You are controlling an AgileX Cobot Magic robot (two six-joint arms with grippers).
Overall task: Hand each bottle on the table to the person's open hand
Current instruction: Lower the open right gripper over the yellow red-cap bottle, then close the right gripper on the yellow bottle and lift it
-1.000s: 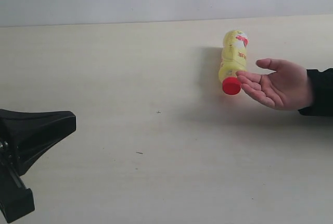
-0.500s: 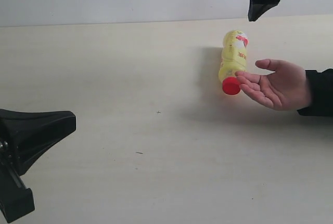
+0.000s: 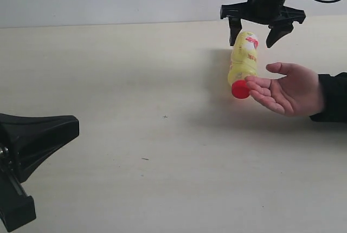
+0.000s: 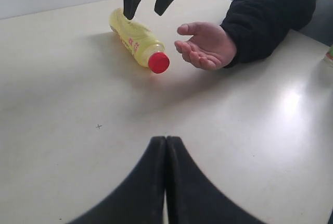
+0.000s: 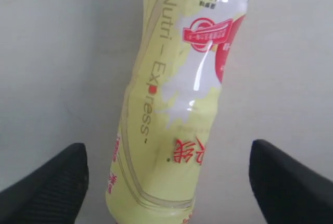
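The yellow bottle (image 3: pixel 243 62) is straddled by the right tool (image 3: pixel 252 42), whose jaws are spread wide, and a bare gap is left on each side of its body. The cap end is crowded by the person's open hand (image 3: pixel 290 89), held just beside it. Broad unobstructed tabletop (image 3: pixel 124 70) is left between the bottle and the left tool (image 4: pixel 166 143), whose jaws are pressed together.

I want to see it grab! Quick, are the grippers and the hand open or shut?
Left gripper: shut, empty.
Right gripper: open over the yellow bottle.
Person's hand: open, empty.
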